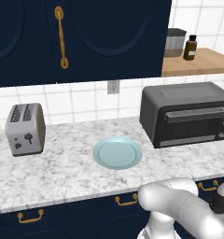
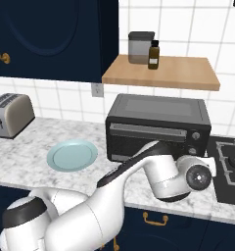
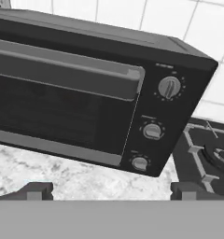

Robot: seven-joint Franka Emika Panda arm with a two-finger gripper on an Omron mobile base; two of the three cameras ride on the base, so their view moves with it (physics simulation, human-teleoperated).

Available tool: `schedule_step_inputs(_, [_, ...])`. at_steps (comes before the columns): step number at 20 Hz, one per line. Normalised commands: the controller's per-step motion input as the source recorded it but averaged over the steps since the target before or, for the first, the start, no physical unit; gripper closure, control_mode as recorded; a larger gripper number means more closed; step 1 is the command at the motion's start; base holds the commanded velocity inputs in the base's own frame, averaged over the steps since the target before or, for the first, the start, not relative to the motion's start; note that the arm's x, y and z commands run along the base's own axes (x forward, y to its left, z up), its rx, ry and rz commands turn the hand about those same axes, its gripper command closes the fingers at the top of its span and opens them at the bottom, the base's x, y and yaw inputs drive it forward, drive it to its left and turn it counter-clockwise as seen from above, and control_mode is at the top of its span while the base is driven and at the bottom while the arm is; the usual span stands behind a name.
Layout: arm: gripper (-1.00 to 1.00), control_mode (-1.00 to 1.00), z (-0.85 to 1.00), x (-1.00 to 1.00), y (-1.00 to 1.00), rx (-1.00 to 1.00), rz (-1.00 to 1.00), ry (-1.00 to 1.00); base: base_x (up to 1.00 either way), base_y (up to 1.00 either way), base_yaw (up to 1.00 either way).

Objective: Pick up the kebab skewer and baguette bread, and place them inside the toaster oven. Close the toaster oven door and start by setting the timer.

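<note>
The claw point(image 3: 111, 191) is spread wide: in the hand view its 2 dark fingertips point(image 3: 34, 190) stand far apart at the bottom of the frame, 1 at lower left and 1 at lower right, with nothing between them but marble counter point(image 3: 62, 172). It faces the toaster oven point(image 3: 100, 88), which runs from the upper left to the right of centre there. The toaster oven door point(image 3: 58, 107) is shut, its grey bar handle point(image 3: 67, 70) along the top. This close view also gives 3 round knobs point(image 3: 169, 87) stacked down the oven's right side, and the grate of a stove point(image 3: 212, 154) at the right edge.

In the left base view the oven sits at centre right on the counter, with a pale blue plate point(image 1: 117, 153) bare at centre and a silver toaster point(image 1: 25, 129) at the left edge. Blue cabinets point(image 1: 86, 37) with a brass handle hang across the top.

The right base view shows what the left one cuts off: the whole wooden shelf point(image 2: 161, 72) above the oven, carrying a grey canister point(image 2: 140, 47) and a brown bottle point(image 2: 153, 55), and the stove at the right edge. Here the white arm crosses in front of the oven's lower half.

I cannot see the kebab skewer or the baguette bread.
</note>
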Motion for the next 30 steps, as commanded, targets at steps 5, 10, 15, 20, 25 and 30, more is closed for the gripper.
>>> schedule_step_inputs(5, [-1.0, -1.0, -0.01, 0.01, -0.07, -0.21, 0.0, -0.13, 0.0, 0.0, 0.0])
schedule_step_inputs(10, [-1.0, -1.0, -0.02, 0.1, 0.08, -0.21, 0.0, -0.13, 0.0, 0.0, 0.0])
schedule_step_inputs(15, [-1.0, -1.0, -0.03, 0.18, 0.1, -0.2, 0.0, -0.07, 0.0, 0.0, 0.0])
schedule_step_inputs(20, [-1.0, -1.0, -0.04, 0.25, 0.0, -0.17, 0.0, -0.06, 0.0, 0.0, 0.0])
schedule_step_inputs(25, [-1.0, -1.0, -0.05, 0.19, -0.01, -0.17, 0.0, -0.02, 0.0, 0.0, 0.0])
schedule_step_inputs(30, [-1.0, -1.0, -0.11, 0.04, -0.16, -0.11, 0.0, 0.0, 0.0, 0.0, 0.0])
